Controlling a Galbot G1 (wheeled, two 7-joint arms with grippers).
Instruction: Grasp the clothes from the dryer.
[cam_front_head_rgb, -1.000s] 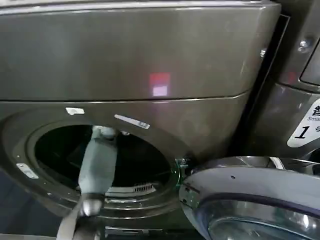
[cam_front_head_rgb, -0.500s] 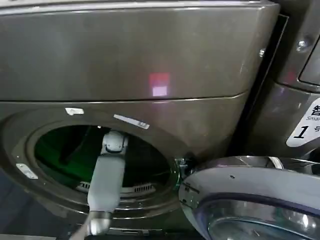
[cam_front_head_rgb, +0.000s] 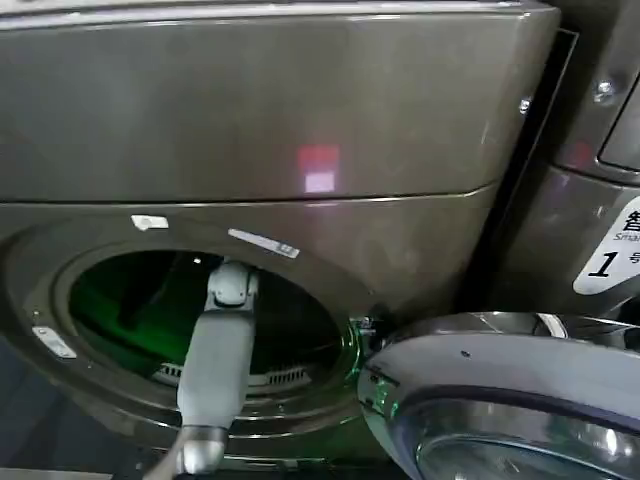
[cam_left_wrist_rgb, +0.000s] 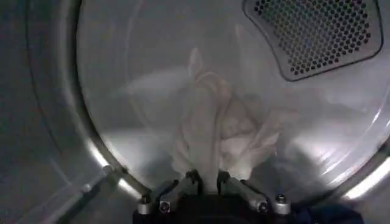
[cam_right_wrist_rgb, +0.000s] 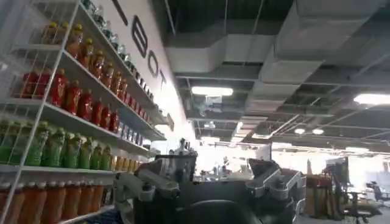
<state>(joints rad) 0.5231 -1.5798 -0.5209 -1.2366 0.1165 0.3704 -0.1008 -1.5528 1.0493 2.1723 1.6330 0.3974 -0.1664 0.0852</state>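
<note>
Bronze-grey metal dryer (cam_front_head_rgb: 300, 110), round drum mouth open, glass-windowed grey door (cam_front_head_rgb: 510, 400) swung out to the right. Left arm reaches through the mouth into the smooth steel drum (cam_left_wrist_rgb: 79, 109). Left gripper (cam_left_wrist_rgb: 207, 179) clenched on whitish-grey clothes (cam_left_wrist_rgb: 213, 131), soft and crumpled, bunched up from the drum floor below a perforated vent (cam_left_wrist_rgb: 317, 33). Right gripper (cam_right_wrist_rgb: 213, 176) released, raised away near shelves of bottles (cam_right_wrist_rgb: 67, 97).
</note>
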